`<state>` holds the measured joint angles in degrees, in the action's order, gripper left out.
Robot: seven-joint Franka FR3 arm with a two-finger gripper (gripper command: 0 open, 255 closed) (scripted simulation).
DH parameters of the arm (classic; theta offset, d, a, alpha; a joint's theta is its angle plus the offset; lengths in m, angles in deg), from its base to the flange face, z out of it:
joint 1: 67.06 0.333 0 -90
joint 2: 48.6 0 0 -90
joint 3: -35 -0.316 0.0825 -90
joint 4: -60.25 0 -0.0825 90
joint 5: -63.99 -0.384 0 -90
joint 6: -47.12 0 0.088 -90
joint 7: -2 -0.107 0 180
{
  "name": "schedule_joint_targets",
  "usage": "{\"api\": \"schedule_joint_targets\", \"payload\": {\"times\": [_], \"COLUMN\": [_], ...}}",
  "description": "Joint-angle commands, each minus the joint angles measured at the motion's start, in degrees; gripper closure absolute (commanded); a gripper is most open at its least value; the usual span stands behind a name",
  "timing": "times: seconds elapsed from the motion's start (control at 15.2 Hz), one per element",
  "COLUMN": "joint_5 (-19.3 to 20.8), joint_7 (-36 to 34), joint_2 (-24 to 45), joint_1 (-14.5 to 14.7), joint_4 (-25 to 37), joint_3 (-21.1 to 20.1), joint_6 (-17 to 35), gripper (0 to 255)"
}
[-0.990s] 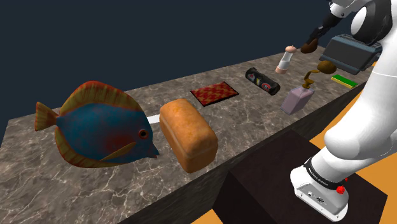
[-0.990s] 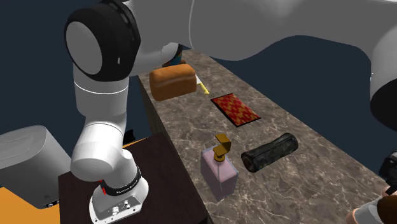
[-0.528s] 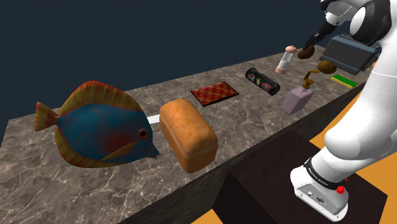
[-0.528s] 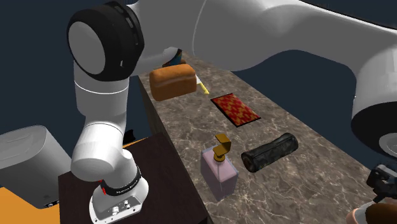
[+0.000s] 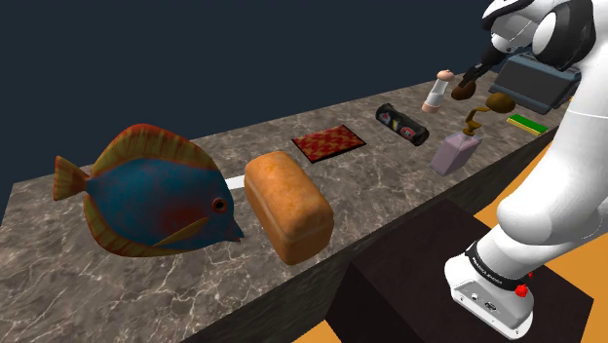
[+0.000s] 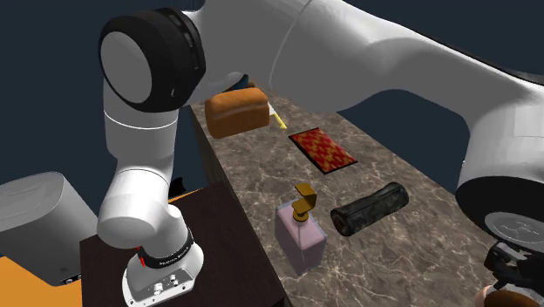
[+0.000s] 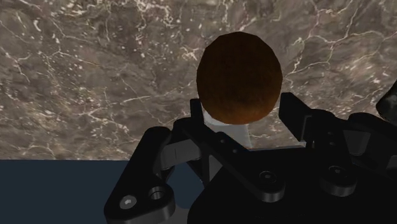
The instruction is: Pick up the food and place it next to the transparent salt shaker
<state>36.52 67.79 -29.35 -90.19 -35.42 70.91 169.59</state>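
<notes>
The round brown food [image 5: 462, 91] sits clasped in the black hand [image 5: 469, 82], at the far end of the tabletop [image 5: 380, 168] and just beside the salt shaker [image 5: 437, 93], on the side toward the shoulder view's right. Whether the food rests on the marble or hangs a little above it cannot be told. In the wrist view the two fingers [image 7: 294, 112] are closed against the food's [image 7: 238, 76] sides, with veined marble beyond it.

The arm stands on its dark stand [image 5: 399, 292] at the shoulder view's lower right. It rises out of the top of the picture and bends back down, so that the hand slants down and toward the shoulder view's left, at the shaker. In the second exterior view the arm makes a wide white arch from upper left to the lower right corner, where the wrist turns down over the tabletop's end.

Along the tabletop, from near to far in the shoulder view, lie a blue and red fish [image 5: 146, 190], a loaf of bread [image 5: 287, 205], a red patterned mat [image 5: 328, 142], a dark cylindrical case [image 5: 402, 123] and a lilac pump bottle [image 5: 455, 151]. A second brown lump [image 5: 500, 101] lies past the bottle, well apart from the hand.
</notes>
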Motion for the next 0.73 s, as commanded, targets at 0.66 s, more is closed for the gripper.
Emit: {"api": "schedule_joint_targets", "payload": {"times": [0.66], "joint_5": [-4.1], "joint_7": [3.8], "joint_2": [3.5], "joint_1": [-0.9], "joint_4": [-4.4], "joint_3": [-1.8], "joint_6": [6.8], "gripper": [255]}}
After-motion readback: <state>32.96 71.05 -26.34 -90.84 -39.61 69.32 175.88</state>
